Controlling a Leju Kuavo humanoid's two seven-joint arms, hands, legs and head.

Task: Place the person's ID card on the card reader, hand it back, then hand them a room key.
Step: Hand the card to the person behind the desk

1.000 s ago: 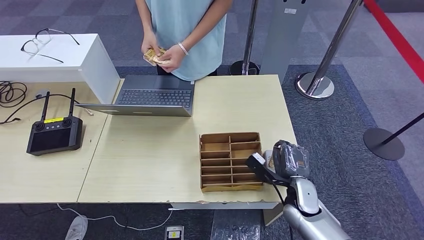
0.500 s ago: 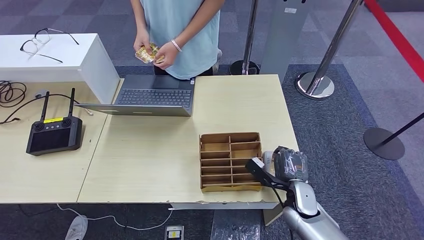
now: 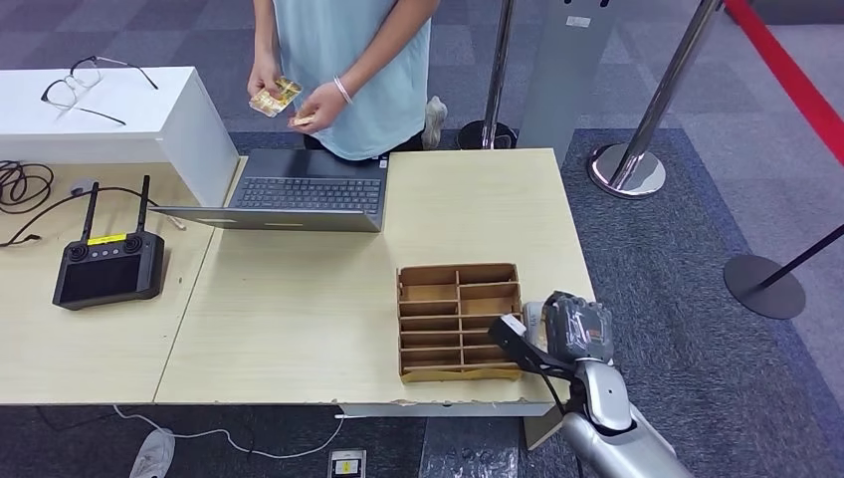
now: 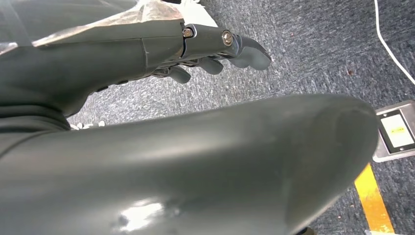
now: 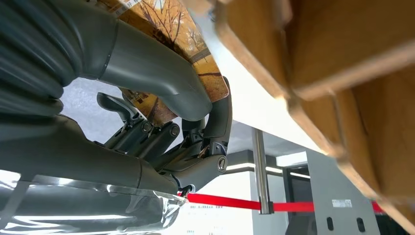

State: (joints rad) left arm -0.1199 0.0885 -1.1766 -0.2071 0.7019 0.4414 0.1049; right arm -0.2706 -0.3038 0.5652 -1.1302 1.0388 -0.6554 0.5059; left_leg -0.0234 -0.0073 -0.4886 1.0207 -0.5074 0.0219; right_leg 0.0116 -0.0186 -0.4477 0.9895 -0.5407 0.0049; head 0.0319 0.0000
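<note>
Here, little writing can be read: a yellow label sits on top of the black remote controller (image 3: 107,269) at the left of the head view, its text too small to make out, and small printed lines on a white board in the right wrist view are likewise too small to read.

The right robot hand (image 3: 574,327) sits at the lower right of the head view, just beside the right wall of the brown divided cardboard tray (image 3: 459,321) near the table (image 3: 299,319) edge. In the right wrist view the right robot hand (image 5: 195,127) pinches a card (image 5: 171,49) printed with an autumn-tree picture, thumb on one face and dark fingers (image 5: 218,117) on the other — close against the tray's cardboard wall (image 5: 352,73). Which way the card's long axis runs cannot be told.

The left robot hand (image 4: 205,49) hangs over grey carpet, fingers loosely curled and apart, holding nothing.

At the top of the head view a person (image 3: 348,70) stands behind the open laptop (image 3: 299,194), holding a small yellowish item (image 3: 274,97) in one hand — the other hand (image 3: 318,108) just beside it. Eyeglasses (image 3: 85,85) lie on the white box (image 3: 109,124) at upper left.
</note>
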